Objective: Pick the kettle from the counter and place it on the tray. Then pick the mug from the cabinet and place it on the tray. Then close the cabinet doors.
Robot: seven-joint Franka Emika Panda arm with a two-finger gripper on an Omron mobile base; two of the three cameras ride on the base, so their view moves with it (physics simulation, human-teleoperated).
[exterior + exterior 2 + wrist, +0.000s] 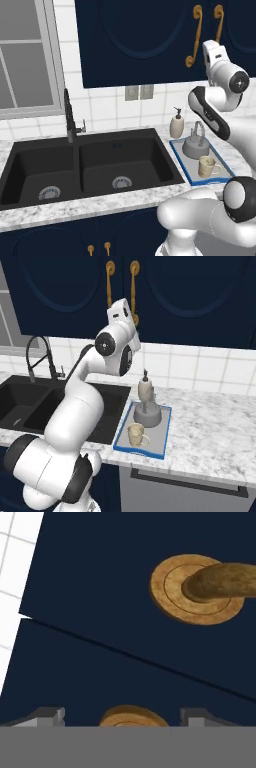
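The jaws stand spread wide, gripping nothing, as the gripper (pixel 122 717) hovers right against the shut cabinet doors (pixel 120 286) by their golden handles (pixel 200 587). Down on the counter (pixel 210 426), the kettle (pixel 147 412) and mug (pixel 136 434) sit on the blue-rimmed tray (pixel 159 442), right of the sink (pixel 85 165).

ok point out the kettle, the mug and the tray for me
kettle (pixel 195 146), left base view, on its rounded grey body below the loop handle
mug (pixel 206 167), left base view, on its cream outer wall
tray (pixel 141 452), right base view, on the blue rim along its near edge
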